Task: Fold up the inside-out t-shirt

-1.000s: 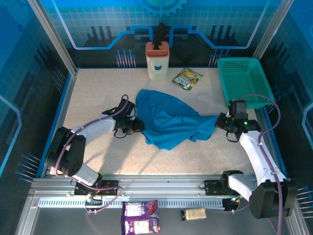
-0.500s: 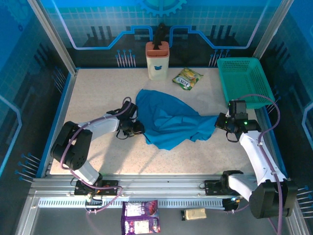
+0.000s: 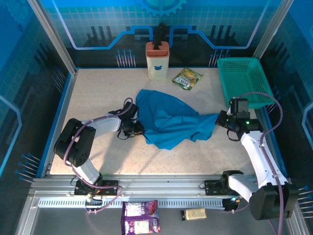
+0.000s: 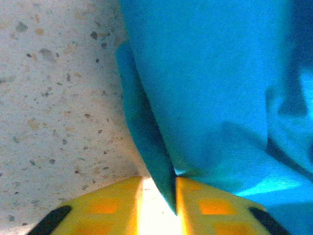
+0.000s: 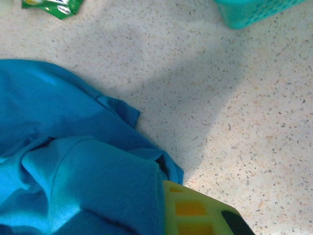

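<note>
A blue soft cloth t-shirt (image 3: 168,120) lies in a crumpled heap in the middle of the speckled pale counter (image 3: 98,93). It is spread wide at the far left and gets thin toward the right, where it ends in a point.

The left tool (image 3: 137,128) is low on the counter at the shirt's left edge. In the left wrist view its two yellow fingers (image 4: 117,208) are still a little apart and closing, with a thin fold of the blue cloth between them. The rest of the shirt rises up and away to the right of that fold.

The right tool (image 3: 221,120) is at the shirt's thin right tip and grips it. In the right wrist view one yellow finger (image 5: 195,210) shows at the bottom, and bunched blue cloth sits tight against its side and covers the other finger.

A teal plastic mesh basket (image 3: 244,81) sits in the far right corner of the counter, apart from the shirt. A green snack packet (image 3: 187,78) lies near the far edge, just past the shirt. A white and orange pot (image 3: 157,61) stands to the left of the packet.
</note>
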You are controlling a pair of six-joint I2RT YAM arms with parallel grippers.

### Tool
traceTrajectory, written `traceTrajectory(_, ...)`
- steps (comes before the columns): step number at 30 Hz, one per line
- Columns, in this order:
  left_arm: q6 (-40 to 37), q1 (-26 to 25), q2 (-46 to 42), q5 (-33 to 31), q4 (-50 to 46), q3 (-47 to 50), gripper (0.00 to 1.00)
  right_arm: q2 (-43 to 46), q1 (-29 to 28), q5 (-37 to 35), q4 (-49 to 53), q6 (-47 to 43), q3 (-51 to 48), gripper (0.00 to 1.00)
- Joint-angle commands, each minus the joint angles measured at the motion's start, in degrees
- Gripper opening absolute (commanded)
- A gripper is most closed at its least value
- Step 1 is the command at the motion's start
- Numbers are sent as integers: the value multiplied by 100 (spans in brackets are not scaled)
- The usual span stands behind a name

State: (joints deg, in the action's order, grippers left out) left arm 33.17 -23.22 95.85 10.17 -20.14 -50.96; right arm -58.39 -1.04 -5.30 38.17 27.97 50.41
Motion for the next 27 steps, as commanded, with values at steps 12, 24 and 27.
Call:
traceTrajectory(12,-430,1030,-1548,-253,-653,-671,0,280,86,-45,661,-500,1469,0)
traceTrajectory(24,-1018,3274,-3080,-175,-2045,-2614,0,247,95,-475,1306,-1253,4213,0)
traceTrajectory(27,-1004,3289,-2625,126,-1899,-3001,0,-172,91,-281,1223,-1220,4282,0)
